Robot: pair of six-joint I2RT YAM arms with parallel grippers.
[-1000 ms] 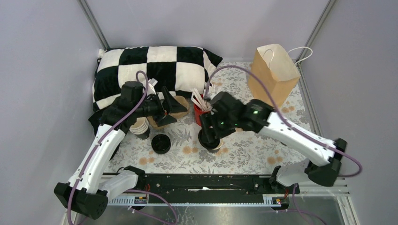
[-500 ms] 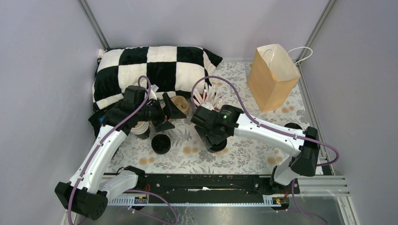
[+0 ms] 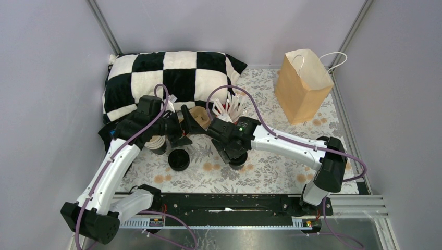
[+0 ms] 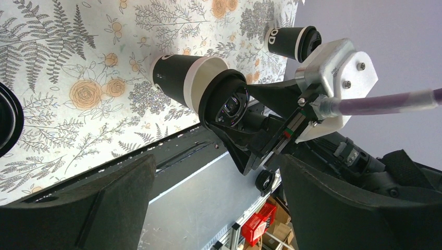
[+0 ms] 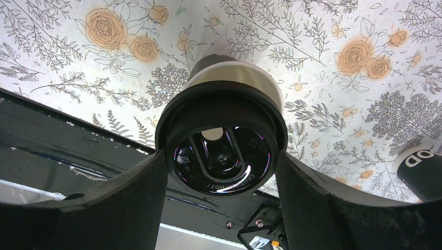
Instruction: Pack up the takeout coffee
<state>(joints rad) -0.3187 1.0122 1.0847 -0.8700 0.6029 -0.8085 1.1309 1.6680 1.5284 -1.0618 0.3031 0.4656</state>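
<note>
One takeout coffee cup [image 5: 229, 83], dark-sided with a pale band, stands open on the floral cloth. My right gripper [image 5: 221, 166] is shut on a loose glossy black lid just over it, with a finger pressed against each side of the lid rim. From above, this gripper [image 3: 233, 152] covers the cup [image 3: 240, 162] at the table's middle. The left wrist view shows the same cup [image 4: 182, 83]. A lidded cup [image 5: 419, 164] stands farther right, apart from the first [image 4: 291, 41]; from above my right arm hides it. My left gripper [image 3: 185, 126] hovers wide open to the left, with nothing between its fingers [image 4: 78, 208].
A brown paper bag [image 3: 302, 83] stands upright at the back right. A checkered pillow [image 3: 167, 78] fills the back left. A red holder of white utensils [image 3: 229, 108], a brown cardboard piece [image 3: 199, 115], stacked lidless cups [image 3: 155, 143] and stacked black lids [image 3: 179, 159] crowd the left-centre.
The right arm's elbow has swung slightly in toward the middle and its wrist has turned, while its gripper stayed around the same lid. The left arm has barely moved.
</note>
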